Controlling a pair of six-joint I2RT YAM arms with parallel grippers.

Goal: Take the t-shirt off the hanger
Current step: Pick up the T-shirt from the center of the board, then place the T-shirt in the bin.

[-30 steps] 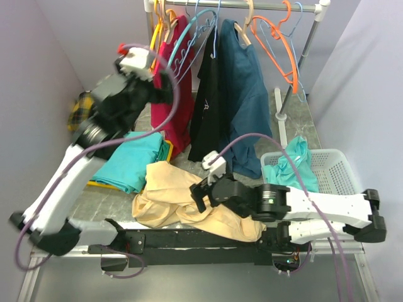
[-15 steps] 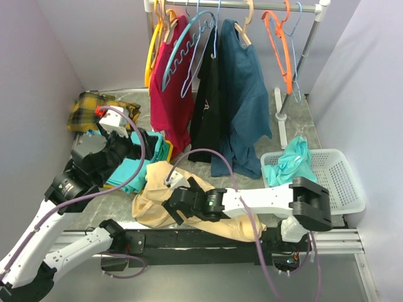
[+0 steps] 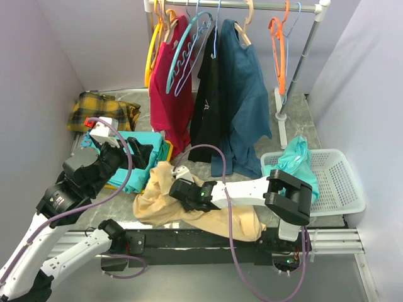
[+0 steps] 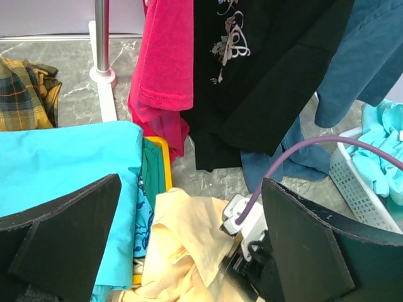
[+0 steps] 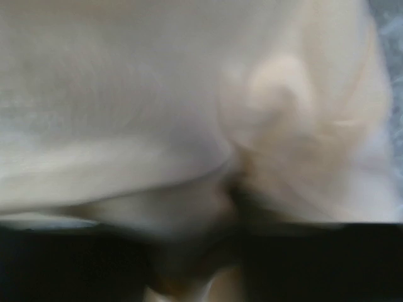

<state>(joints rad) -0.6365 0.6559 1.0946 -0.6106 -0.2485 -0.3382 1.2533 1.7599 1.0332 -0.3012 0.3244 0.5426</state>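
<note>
A cream t-shirt [image 3: 157,196] lies crumpled on the table near the front, off any hanger. My right gripper [image 3: 179,189] is pressed into its upper folds. The right wrist view shows only blurred cream fabric [image 5: 157,94] bunched at the jaws, and the fingers are hidden. My left gripper [image 3: 141,155] hangs high over a teal cloth pile [image 3: 129,170]. It is open wide and empty, framing the cream t-shirt [image 4: 182,245] in the left wrist view [image 4: 189,189]. Red [image 3: 170,94], black [image 3: 204,107] and navy [image 3: 245,94] shirts hang on the rail.
Bare yellow [image 3: 149,56], light-blue [image 3: 186,53] and orange [image 3: 278,44] hangers hang from the rail. Its pole [image 3: 302,56] stands at the back right. A white basket [image 3: 343,189] holding a teal garment [image 3: 289,165] sits on the right. A plaid cloth [image 3: 101,110] lies at the back left.
My left arm has come down some but is still high over the teal pile. My right gripper has come down into the cream t-shirt. The orange hanger has swung.
</note>
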